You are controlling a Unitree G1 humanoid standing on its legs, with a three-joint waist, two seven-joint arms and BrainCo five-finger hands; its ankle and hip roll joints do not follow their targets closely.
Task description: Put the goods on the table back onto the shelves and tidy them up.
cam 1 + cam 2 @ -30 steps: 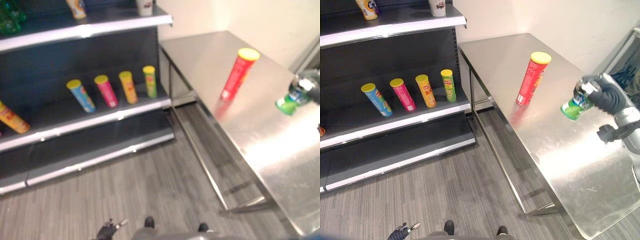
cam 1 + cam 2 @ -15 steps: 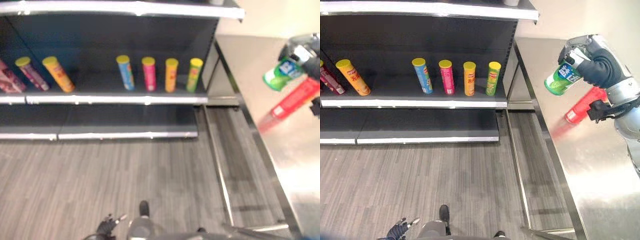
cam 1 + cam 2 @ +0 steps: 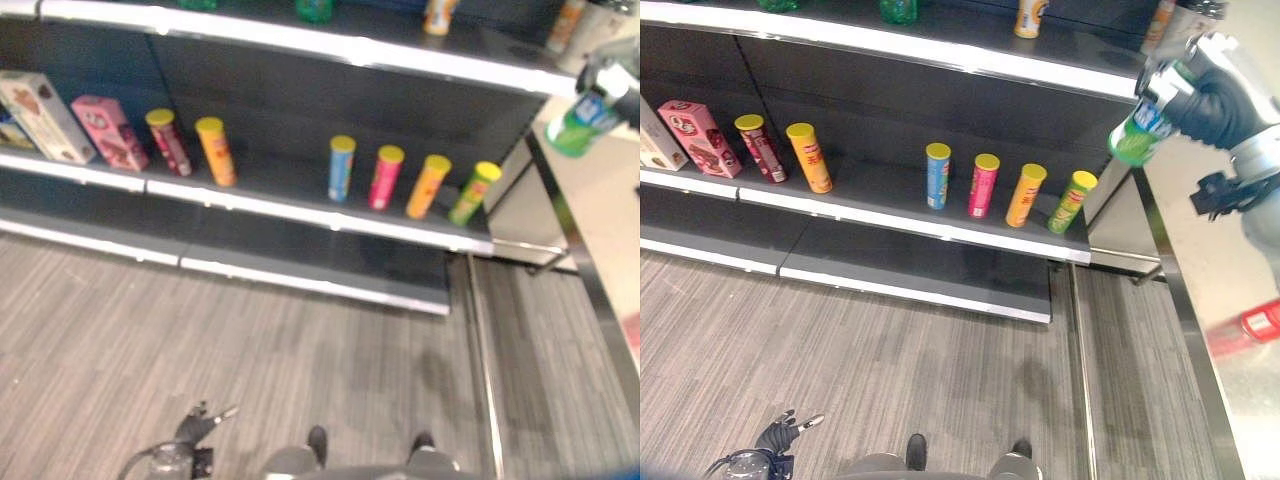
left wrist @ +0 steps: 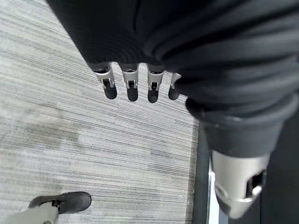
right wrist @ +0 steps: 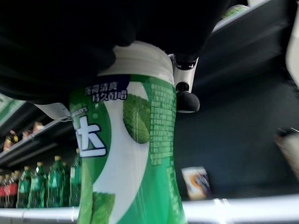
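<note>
Raised toward the shelves (image 3: 940, 232), green bottle (image 3: 1137, 132) seemingly wrapped by right hand (image 3: 1212, 100) fingers (image 5: 186, 100).

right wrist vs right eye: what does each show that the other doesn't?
Right wrist alone: a row of green bottles on a far shelf, plus a close look at the right hand's dark fingertip against the green-and-white bottle.

Right eye alone: four chip cans standing on the middle shelf, two more cans and a pink box further along it, and the left hand low over the floor.

Both: the right hand holding the bottle before the shelves.
</note>
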